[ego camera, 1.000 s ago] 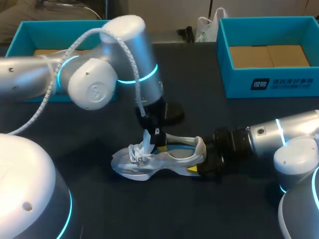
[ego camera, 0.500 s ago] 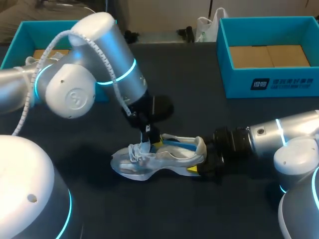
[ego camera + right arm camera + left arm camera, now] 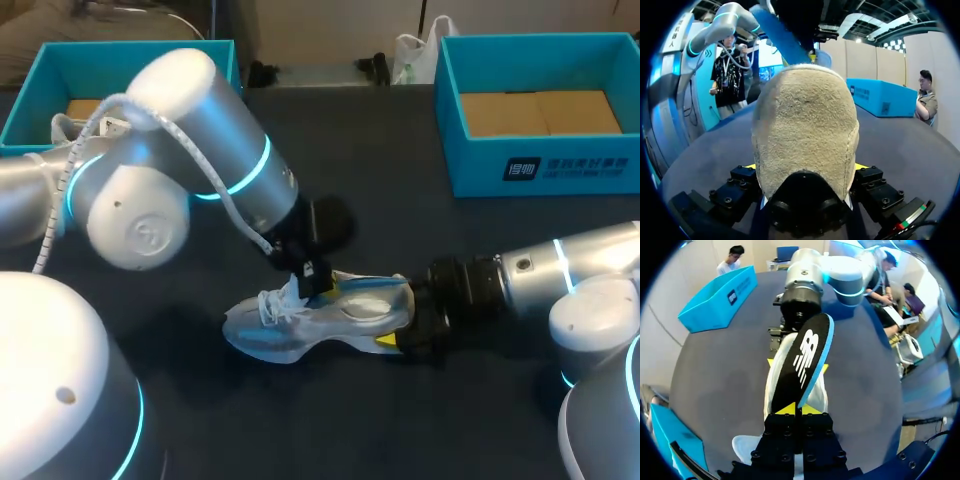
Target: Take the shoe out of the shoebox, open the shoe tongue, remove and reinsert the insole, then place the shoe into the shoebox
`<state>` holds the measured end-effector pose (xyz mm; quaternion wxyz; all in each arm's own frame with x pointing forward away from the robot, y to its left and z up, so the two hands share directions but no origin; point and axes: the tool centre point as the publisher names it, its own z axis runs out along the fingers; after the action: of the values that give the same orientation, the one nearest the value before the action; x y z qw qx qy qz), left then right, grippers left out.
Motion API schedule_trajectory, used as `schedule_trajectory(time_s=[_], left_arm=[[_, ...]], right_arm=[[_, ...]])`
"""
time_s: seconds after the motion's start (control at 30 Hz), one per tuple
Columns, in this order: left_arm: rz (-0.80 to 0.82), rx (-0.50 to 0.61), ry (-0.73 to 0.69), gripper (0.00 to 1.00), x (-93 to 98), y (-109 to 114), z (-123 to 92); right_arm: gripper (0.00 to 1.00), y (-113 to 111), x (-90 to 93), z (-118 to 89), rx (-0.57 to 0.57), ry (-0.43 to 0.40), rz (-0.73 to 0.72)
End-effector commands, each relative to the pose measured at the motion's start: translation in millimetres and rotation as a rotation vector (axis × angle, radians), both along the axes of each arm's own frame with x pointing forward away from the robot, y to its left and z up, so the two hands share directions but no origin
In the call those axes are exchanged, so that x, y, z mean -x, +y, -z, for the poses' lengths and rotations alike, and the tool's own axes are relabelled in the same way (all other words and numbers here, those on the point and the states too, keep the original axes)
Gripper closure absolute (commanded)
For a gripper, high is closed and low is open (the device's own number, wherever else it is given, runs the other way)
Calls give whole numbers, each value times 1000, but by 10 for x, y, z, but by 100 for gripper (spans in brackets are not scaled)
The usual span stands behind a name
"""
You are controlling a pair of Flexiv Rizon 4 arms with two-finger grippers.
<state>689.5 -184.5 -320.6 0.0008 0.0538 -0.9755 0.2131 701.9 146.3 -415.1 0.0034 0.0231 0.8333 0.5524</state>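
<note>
the left arm (image 3: 180,190) hangs over the shoe (image 3: 310,325) from above and the left, and the right arm (image 3: 480,285) blocks the heel end. the table (image 3: 400,200) lies open between the shoe and the right shoebox (image 3: 470,160), and along the shoe's near side.

Dark matte table (image 3: 330,420) spans the head view, far edge approx. level at the back. Top plain & even-toned; in left wrist view it reads dark grey under soft light.
</note>
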Motion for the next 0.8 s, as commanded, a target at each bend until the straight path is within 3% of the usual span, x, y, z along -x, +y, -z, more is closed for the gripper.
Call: schedule_trajectory(time_s=[0.03, 0.27, 0.33, 0.4, 0.53, 0.67, 0.8], left_arm=[[-43, -28, -37, 100, -9, -196, 12], [-81, -53, -117, 100, -61, -380, 44], [-85, -59, -128, 58, -50, -390, 48], [-88, -57, -143, 40, -9, -370, 29], [-99, -50, -164, 24, 43, -303, -28], [-113, -39, -201, 28, 89, -240, -107], [-127, -39, -231, 40, 118, -224, -152]], right_arm=[[100, 18, 1, -18, 7, 1, 0], [100, 18, 1, -18, 7, 1, 0], [100, 18, 1, -18, 7, 1, 0], [100, 18, 1, -18, 7, 1, 0], [100, 18, 1, -18, 7, 1, 0], [100, 18, 1, -18, 7, 1, 0], [100, 18, 1, -18, 7, 1, 0]])
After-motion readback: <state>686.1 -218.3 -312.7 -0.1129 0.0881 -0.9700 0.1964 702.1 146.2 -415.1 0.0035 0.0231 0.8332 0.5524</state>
